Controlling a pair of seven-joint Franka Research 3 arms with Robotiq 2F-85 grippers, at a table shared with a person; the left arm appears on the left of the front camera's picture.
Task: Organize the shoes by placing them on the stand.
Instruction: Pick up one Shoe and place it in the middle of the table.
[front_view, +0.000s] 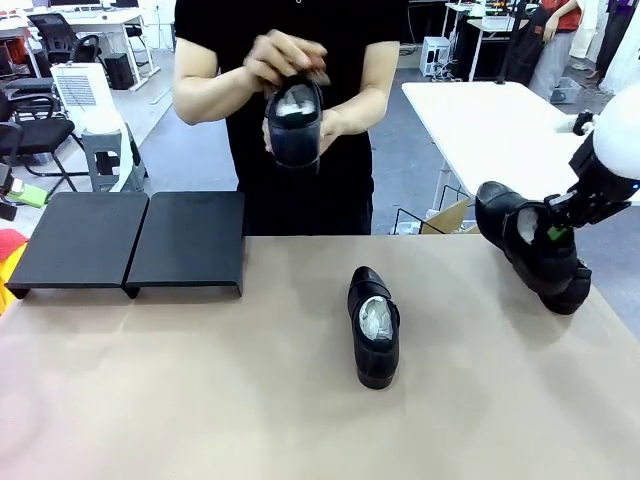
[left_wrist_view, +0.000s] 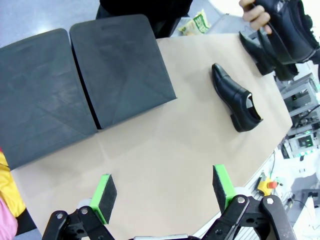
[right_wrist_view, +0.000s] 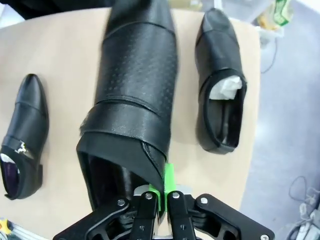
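My right gripper (right_wrist_view: 160, 197) is shut on the heel rim of one black shoe (right_wrist_view: 135, 95) and holds it tilted above the table's right end; the same gripper (front_view: 556, 228) and shoe (front_view: 508, 222) appear in the front view. Another shoe (right_wrist_view: 220, 85) lies just beside it on the table. A third shoe (front_view: 374, 325) lies mid-table, toe away from me. The person holds one more shoe (front_view: 295, 120) in one hand at chest height and moves the other over it. The black two-panel stand (front_view: 135, 240) sits bare at the far left. My left gripper (left_wrist_view: 164, 192) hangs open above the tabletop, near the stand (left_wrist_view: 75, 85).
The tan tabletop (front_view: 200, 400) has free room in front of the stand and around the middle shoe. A white table (front_view: 500, 120) stands behind on the right. Office chairs and a white unit (front_view: 85, 95) stand at the far left.
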